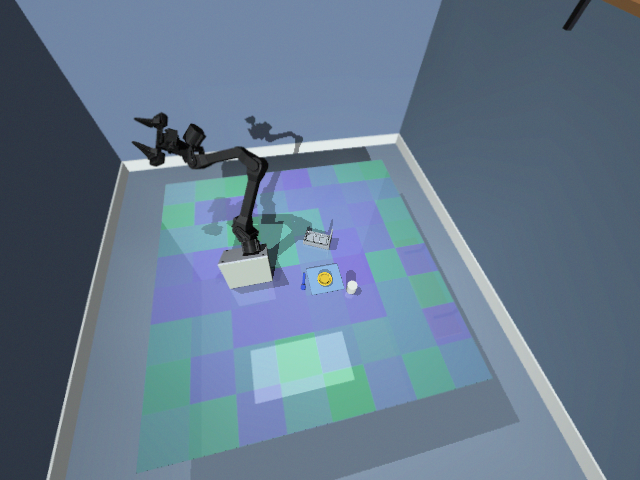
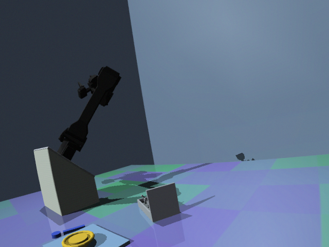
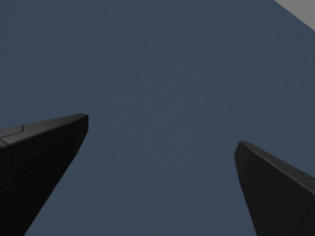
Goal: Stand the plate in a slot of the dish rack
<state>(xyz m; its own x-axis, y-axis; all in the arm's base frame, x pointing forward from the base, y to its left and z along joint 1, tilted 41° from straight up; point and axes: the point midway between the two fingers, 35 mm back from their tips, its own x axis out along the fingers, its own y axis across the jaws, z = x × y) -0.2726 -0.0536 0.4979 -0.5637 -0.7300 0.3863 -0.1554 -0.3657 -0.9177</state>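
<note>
The yellow plate [image 1: 324,279] lies flat, face up, on a light blue mat [image 1: 334,288] just right of centre in the top view, its rim level with the worktop [image 1: 289,320] and its round face turned straight upward, so it has no long axis to speak of. In the exterior view the same plate [image 2: 77,238] sits at the bottom left edge of the frame. A blue utensil [image 1: 303,281] lies just left of the mat, its length running toward the upper part of the frame, and a white cup [image 1: 352,286] stands just right of the mat. The grey dish rack [image 1: 317,238] sits above the plate in the top view, apart from it. The arm rises from a pale box base [image 1: 245,267] and reaches to the upper left of the frame, well away from plate and rack. Its gripper [image 1: 140,132] points left with the fingers spread wide and nothing between them; the wrist view shows only dark wall in the gap.
</note>
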